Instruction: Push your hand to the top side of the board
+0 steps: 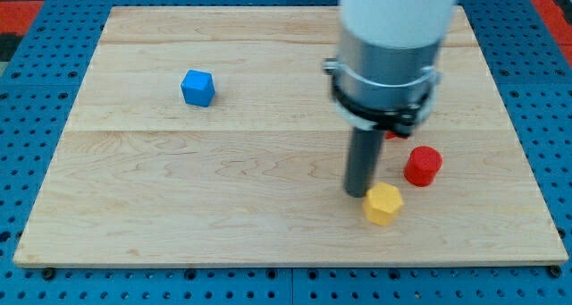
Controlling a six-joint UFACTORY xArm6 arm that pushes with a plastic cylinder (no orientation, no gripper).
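Note:
My tip [359,193] is the lower end of a dark rod that hangs from a large white and grey arm. It rests on the wooden board [223,180] in the lower right part of the view. A yellow block [383,203] lies just to the right of and below the tip, touching it or nearly so. A red cylinder block [423,165] stands further right of the rod. A blue cube [197,88] sits apart in the upper left part of the board. A small piece of another red block [391,134] shows under the arm's collar; most of it is hidden.
The board lies on a blue perforated table [36,81] that frames it on all sides. The arm's wide body [389,46] covers the upper right part of the board.

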